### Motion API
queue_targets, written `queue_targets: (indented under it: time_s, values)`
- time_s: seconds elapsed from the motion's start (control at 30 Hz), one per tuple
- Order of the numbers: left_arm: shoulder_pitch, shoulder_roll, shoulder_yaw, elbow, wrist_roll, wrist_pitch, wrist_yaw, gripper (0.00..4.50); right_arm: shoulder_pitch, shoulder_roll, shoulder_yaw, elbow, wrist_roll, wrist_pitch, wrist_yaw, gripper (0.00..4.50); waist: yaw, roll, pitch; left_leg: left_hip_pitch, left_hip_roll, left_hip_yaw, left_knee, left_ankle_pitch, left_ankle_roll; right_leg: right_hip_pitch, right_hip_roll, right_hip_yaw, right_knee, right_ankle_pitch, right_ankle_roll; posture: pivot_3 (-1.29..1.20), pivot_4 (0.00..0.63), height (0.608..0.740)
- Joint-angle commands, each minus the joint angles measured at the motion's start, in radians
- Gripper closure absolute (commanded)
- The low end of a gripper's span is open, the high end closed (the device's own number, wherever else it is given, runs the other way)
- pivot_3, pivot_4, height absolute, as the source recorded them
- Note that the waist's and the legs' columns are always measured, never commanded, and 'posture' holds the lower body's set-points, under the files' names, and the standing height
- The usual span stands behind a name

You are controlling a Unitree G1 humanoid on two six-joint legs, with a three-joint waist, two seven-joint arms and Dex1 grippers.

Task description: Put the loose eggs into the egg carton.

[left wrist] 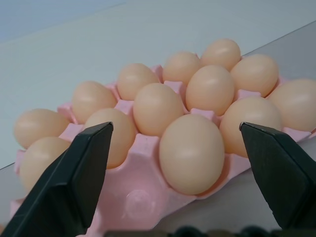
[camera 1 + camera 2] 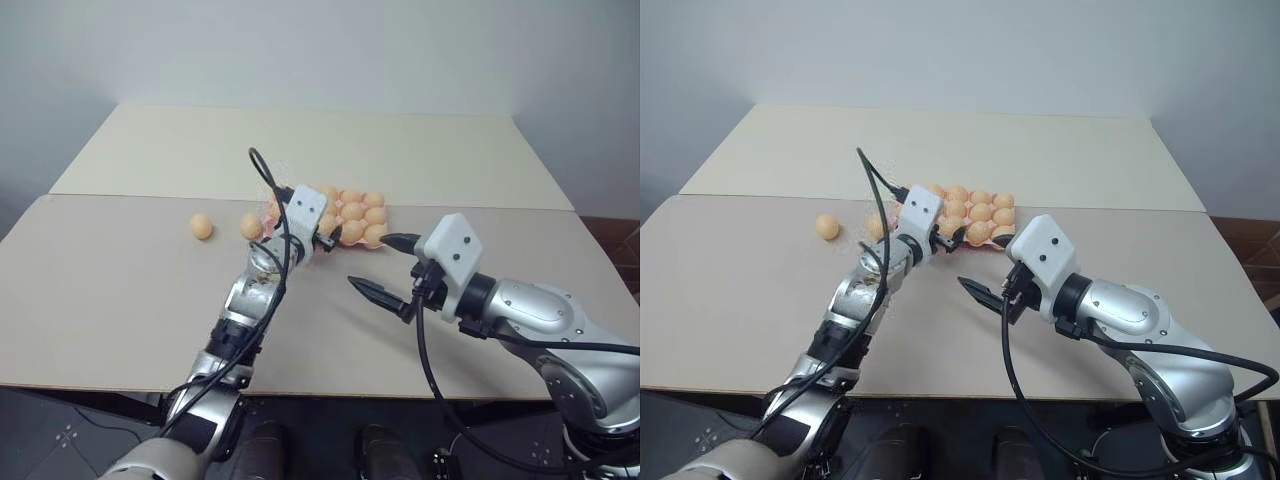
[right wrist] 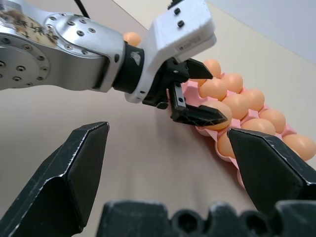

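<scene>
Left gripper (image 2: 326,238), jaws wide and empty, is at the egg carton (image 1: 143,197) near edge. Two loose eggs (image 2: 202,227) lie on table to its left, nearer left arm. Right gripper (image 2: 385,265) also wide, empty.

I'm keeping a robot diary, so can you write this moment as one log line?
left end effector: open at egg carton | right end effector: open, empty | loose eggs on table: two
</scene>
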Motion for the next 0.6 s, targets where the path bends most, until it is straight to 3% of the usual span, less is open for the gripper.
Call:
queue_targets:
  time_s: [0.03, 0.2, 0.33, 0.6]
  values:
    - [0.029, 0.009, 0.027, -0.156, -0.009, 0.057, 0.014, 0.11, -0.006, 0.005, -0.036, -0.029, 0.011, -0.014, -0.004, 0.00, 0.000, 0.000, 0.000, 0.000, 0.000, 0.000, 0.000, 0.000, 0.000, 0.000, 0.000, 0.000, 0.000, 0.000, 0.000, 0.00, 0.150, 0.740]
    - [0.208, 0.045, 0.103, -0.480, -0.031, 0.136, 0.023, 0.11, 0.079, 0.019, -0.045, -0.037, -0.019, -0.069, -0.013, 0.00, -0.003, 0.000, 0.000, 0.000, 0.001, -0.001, 0.000, 0.000, 0.000, 0.000, 0.000, 0.000, 0.000, 0.000, 0.000, 0.00, 0.150, 0.740]
    - [0.419, 0.043, 0.197, -0.703, -0.078, 0.187, 0.035, 0.11, 0.198, 0.099, -0.030, -0.036, -0.092, -0.215, -0.044, 0.00, -0.007, 0.000, 0.000, 0.001, 0.001, -0.003, 0.000, 0.000, 0.000, 0.000, 0.000, 0.001, 0.001, 0.000, 0.000, 0.00, 0.150, 0.740]
    - [0.720, 0.047, 0.265, -0.816, -0.141, -0.004, 0.006, 0.11, 0.367, 0.284, 0.006, 0.059, -0.231, -0.574, -0.052, 0.00, -0.005, 0.000, 0.000, 0.005, 0.002, -0.001, 0.001, 0.000, 0.000, 0.003, 0.000, 0.001, 0.000, 0.000, 0.000, 0.00, 0.150, 0.740]
